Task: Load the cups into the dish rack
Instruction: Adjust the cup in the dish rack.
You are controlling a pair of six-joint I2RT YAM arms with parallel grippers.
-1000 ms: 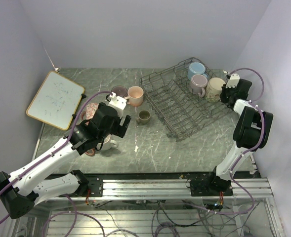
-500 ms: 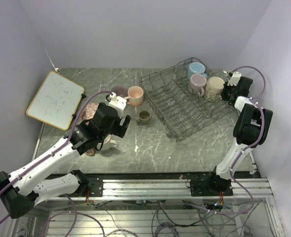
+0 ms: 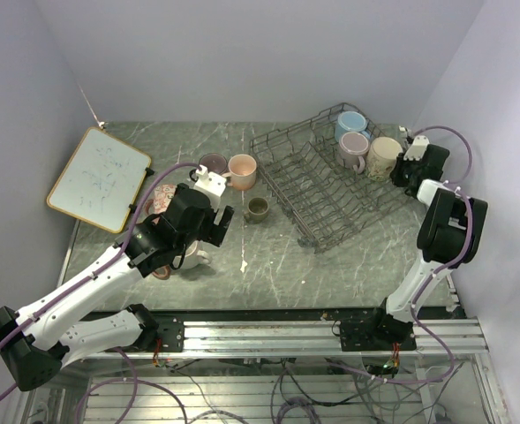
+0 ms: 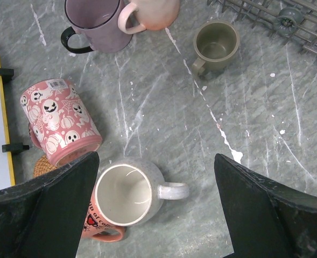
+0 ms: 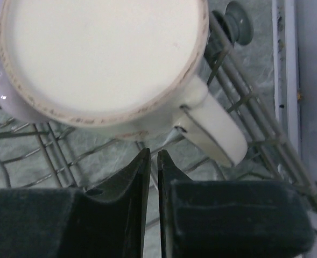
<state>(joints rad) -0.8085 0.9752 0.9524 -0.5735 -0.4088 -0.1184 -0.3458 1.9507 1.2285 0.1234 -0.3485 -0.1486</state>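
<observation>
Dish rack: grey wire dish rack (image 3: 330,181), set at a skew on the bench (image 3: 268,265).
Loaded: light blue mug (image 3: 351,124), mauve mug (image 3: 356,147) and cream mug (image 5: 101,54), grouped in the dish rack's far right corner.
Right pincer: right pincer (image 5: 153,156) has its fingers all but touching and holds nothing; it sits inside the dish rack, just beside the cream mug's handle.
Left pincer: left pincer (image 4: 155,161) is spread wide and empty, hovering left of the dish rack.
Deciding relation: white mug (image 4: 123,194) stands directly beneath the left pincer, mouth up, axis vertical, handle pointing towards the dish rack. The left arm is plainly nearer.
Waiting: olive-brown mug (image 4: 216,45) near the dish rack's left side; purple mug (image 4: 93,21) and peach mug (image 4: 153,11) touching; skull-print pink mug (image 4: 58,121) on its side, farthest from the dish rack.
Obscured: heart-printed mug (image 4: 101,228) partly hidden by the white mug and the left pincer; cork coaster (image 4: 42,166) mostly covered; cream mug's seating on the tines cannot be told.
</observation>
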